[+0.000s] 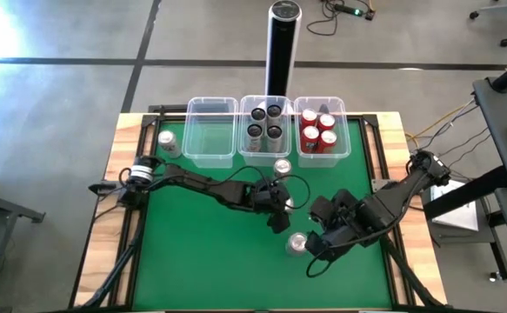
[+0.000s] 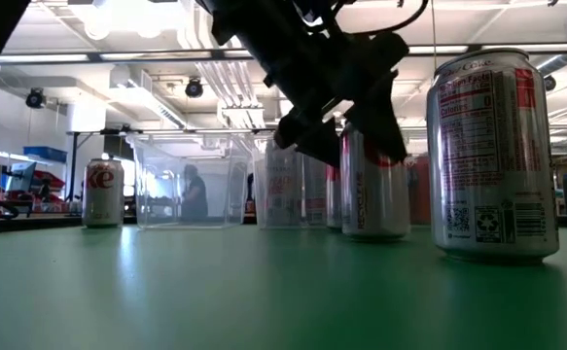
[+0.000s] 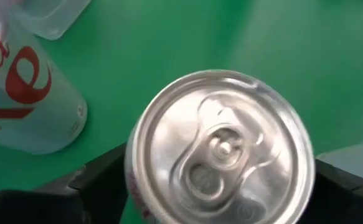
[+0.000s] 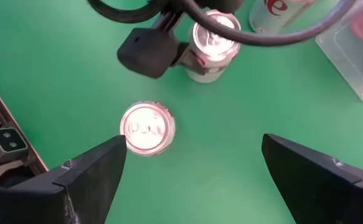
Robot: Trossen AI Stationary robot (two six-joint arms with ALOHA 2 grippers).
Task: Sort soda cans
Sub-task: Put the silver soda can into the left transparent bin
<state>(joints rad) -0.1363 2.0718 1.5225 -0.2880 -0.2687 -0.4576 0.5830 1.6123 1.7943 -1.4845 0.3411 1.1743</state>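
Observation:
Three silver-white soda cans stand free on the green table: one at the far left (image 1: 168,142), one in front of the middle bin (image 1: 282,166), one near the front (image 1: 296,243). A further silver can (image 3: 221,149) stands mid-table with my left gripper (image 1: 281,205) shut on it. My right gripper (image 4: 193,180) is open and hangs just right of the front can (image 4: 147,127), touching nothing. Black cans stand in the middle clear bin (image 1: 265,155), red cans in the right bin (image 1: 321,155). My left gripper pinches the silver can between its two fingers, one on each side of the can's upper wall (image 3: 131,180). The fingers (image 2: 390,136) come from above, pointing down. The can stands upright, its bottom (image 2: 375,233) on the table as far as the low view shows.
The left clear bin (image 1: 211,155) holds nothing. A tall black-and-silver post (image 1: 281,43) rises behind the bins. Wooden table borders (image 1: 114,209) run along the left and right edges. Open green surface lies at the front left.

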